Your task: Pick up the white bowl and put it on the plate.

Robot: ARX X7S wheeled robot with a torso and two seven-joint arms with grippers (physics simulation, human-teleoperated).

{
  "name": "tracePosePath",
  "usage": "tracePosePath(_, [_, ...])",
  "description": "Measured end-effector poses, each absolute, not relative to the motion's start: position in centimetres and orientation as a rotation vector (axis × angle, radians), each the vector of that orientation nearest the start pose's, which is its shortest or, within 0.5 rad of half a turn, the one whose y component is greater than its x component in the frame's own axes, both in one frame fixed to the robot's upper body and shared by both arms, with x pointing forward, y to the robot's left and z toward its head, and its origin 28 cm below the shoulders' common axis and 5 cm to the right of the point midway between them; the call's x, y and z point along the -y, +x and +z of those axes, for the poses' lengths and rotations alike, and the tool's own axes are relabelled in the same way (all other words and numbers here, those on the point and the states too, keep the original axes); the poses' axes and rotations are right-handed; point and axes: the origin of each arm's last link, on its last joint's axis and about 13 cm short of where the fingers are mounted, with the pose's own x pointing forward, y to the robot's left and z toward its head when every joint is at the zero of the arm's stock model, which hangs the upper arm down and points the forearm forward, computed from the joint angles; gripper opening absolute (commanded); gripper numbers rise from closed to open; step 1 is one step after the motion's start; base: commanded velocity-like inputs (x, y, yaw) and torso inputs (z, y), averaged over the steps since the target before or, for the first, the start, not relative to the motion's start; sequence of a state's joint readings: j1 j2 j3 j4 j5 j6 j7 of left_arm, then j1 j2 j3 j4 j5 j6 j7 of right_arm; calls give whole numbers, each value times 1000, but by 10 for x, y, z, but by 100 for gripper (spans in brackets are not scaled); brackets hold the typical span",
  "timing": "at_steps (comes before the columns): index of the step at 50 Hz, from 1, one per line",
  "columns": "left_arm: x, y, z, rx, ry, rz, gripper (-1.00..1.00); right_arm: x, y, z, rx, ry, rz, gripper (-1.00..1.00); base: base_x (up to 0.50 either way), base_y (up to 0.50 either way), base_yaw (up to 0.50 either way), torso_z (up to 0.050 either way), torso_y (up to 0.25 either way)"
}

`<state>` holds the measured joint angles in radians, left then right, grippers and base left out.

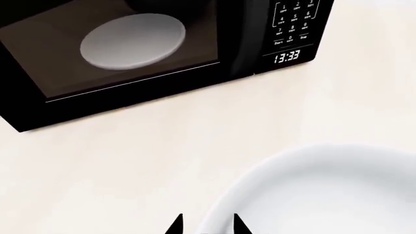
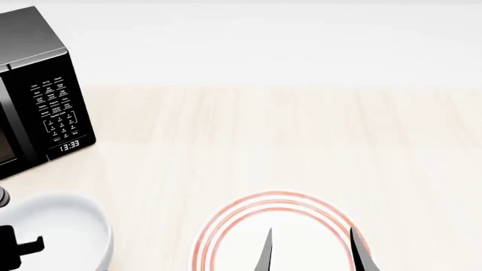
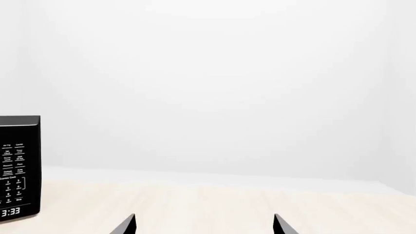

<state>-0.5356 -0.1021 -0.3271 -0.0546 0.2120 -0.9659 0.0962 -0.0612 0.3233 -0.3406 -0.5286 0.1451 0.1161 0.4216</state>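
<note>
The white bowl (image 1: 325, 190) stands on the pale wooden counter at the head view's lower left (image 2: 64, 223), in front of the microwave. My left gripper (image 1: 206, 225) has its jaws narrowed around the bowl's near rim, one fingertip outside the wall and one inside. The plate (image 2: 226, 226), white with red rings, lies at the head view's bottom centre, to the right of the bowl. My right gripper (image 2: 311, 251) hovers over the plate, wide open and empty. In the right wrist view the right gripper (image 3: 203, 225) faces the bare counter and wall.
A black microwave (image 2: 38, 96) stands at the back left, its clock reading 13:33. It also shows in the left wrist view (image 1: 130, 53), with a pale disc (image 1: 133, 41) behind its door. The counter (image 2: 316, 141) runs back to a white wall.
</note>
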Motion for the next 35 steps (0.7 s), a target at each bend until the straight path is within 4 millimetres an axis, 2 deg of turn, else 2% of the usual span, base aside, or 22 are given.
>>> tracePosePath(21, [-293,285,128,-399,-104,264,-100,81,177,91,270,-42,22,100,0,0,0,0,0])
tracePosePath(35, [-278,286,157,-327,-181,199,-100,80,177,90,267,-45,24,100,0,0,0,0,0])
